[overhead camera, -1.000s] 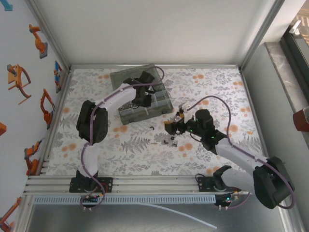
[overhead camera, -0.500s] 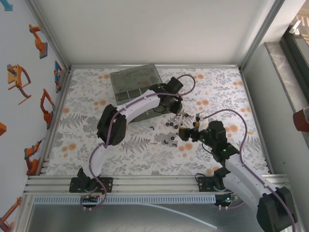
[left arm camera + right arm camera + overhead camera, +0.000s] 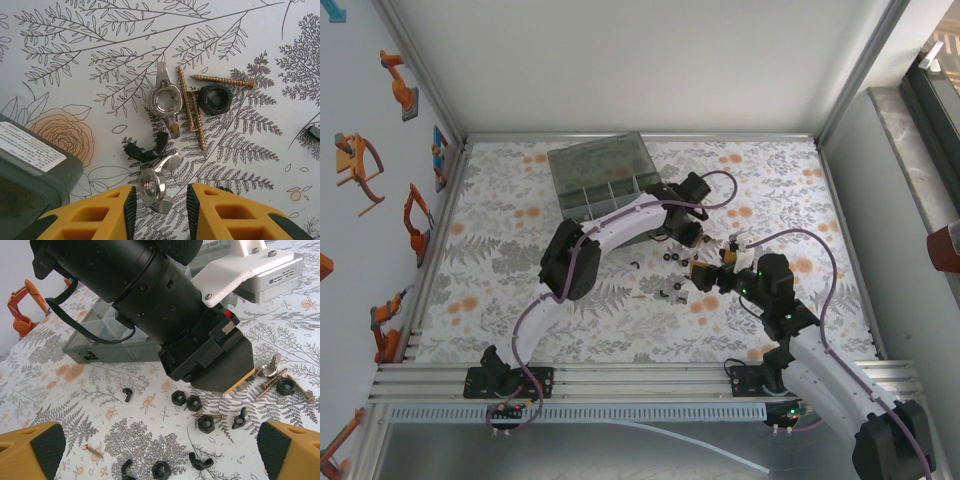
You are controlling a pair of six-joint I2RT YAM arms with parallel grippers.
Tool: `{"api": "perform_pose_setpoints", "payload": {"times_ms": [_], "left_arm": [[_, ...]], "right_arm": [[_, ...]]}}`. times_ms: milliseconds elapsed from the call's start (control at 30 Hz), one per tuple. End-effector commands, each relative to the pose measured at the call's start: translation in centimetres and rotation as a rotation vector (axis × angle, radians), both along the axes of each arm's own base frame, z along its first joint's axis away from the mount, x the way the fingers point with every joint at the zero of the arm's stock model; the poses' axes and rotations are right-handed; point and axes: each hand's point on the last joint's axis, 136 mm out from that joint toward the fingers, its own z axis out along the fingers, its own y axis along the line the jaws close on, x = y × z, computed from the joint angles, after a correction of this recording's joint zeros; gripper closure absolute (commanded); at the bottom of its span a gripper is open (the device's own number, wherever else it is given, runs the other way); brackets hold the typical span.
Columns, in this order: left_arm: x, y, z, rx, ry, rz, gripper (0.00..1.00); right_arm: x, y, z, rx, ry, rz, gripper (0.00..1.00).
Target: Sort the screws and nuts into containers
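Observation:
My left gripper point(image 3: 159, 212) is open and low over the table, with a silver wing nut point(image 3: 154, 186) lying between its yellow fingers. Just beyond lie a black wing nut point(image 3: 147, 149), another silver wing nut point(image 3: 165, 100), a black hex nut point(image 3: 214, 98) and brass screws point(image 3: 192, 112). My right gripper point(image 3: 160, 450) is open wide above black hex nuts point(image 3: 193, 403), black wing nuts point(image 3: 240, 417) and brass screws point(image 3: 92, 451). The smoky-grey organiser box point(image 3: 605, 180) stands at the back with its lid up. From above, the left gripper point(image 3: 692, 235) and right gripper point(image 3: 700, 275) are close together over the pile.
The left arm's black wrist point(image 3: 150, 295) hangs right in front of the right wrist camera and hides part of the pile. A corner of the organiser point(image 3: 30, 175) sits just left of the left fingers. Aluminium rails point(image 3: 640, 137) border the floral mat.
The left arm has swung from over the organiser box rightward and down to the pile of fasteners. The right gripper has drawn back slightly to the right.

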Motion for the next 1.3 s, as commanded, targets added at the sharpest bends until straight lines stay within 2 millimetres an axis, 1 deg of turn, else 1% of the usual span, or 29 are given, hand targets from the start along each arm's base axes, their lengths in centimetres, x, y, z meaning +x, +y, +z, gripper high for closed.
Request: {"api": "perform_pose_setpoints", "payload": {"times_ms": [0, 300, 500, 733, 867, 933, 1000, 1067, 1133, 1267], "left_arm": [[-0.2, 0.7, -1.5, 0.059, 0.017, -0.013, 0.69], [-0.4, 0.9, -2.6, 0.097, 0.023, -0.011, 0.7], [-1.0, 0.7, -3.2, 0.115, 0.032, -0.017, 0.7], [-1.1, 1.1, -4.2, 0.17, 0.017, -0.003, 0.7], [-1.4, 1.0, -4.5, 0.174, 0.022, -0.001, 0.75], [-1.5, 1.0, -4.3, 0.18, 0.012, 0.003, 0.81], [-1.5, 1.0, -3.7, 0.177, 0.001, 0.007, 0.83], [-1.5, 1.0, -2.5, 0.164, -0.014, 0.013, 0.86], [-1.3, 0.9, -0.8, 0.138, -0.04, 0.025, 0.87], [-0.8, 0.9, 3.4, 0.042, -0.106, 0.068, 0.89]], "right_arm": [[0.1, 0.0, 0.3, 0.018, -0.01, -0.002, 0.01], [0.1, 0.1, 0.2, 0.019, -0.007, 0.003, 0.0], [0.1, 0.1, 0.2, 0.018, -0.008, 0.004, 0.0], [0.1, 0.2, 0.3, 0.02, -0.009, 0.009, 0.0], [0.1, 0.1, 0.2, 0.019, -0.01, 0.006, 0.0], [0.2, 0.1, 0.3, 0.019, -0.01, 0.005, 0.0], [0.2, 0.1, 0.2, 0.019, -0.009, 0.004, 0.01], [0.2, 0.1, 0.2, 0.017, -0.01, 0.005, 0.0], [0.2, 0.2, 0.3, 0.02, -0.013, 0.008, 0.0], [0.2, 0.4, 0.2, 0.025, -0.018, 0.018, 0.0]]}}
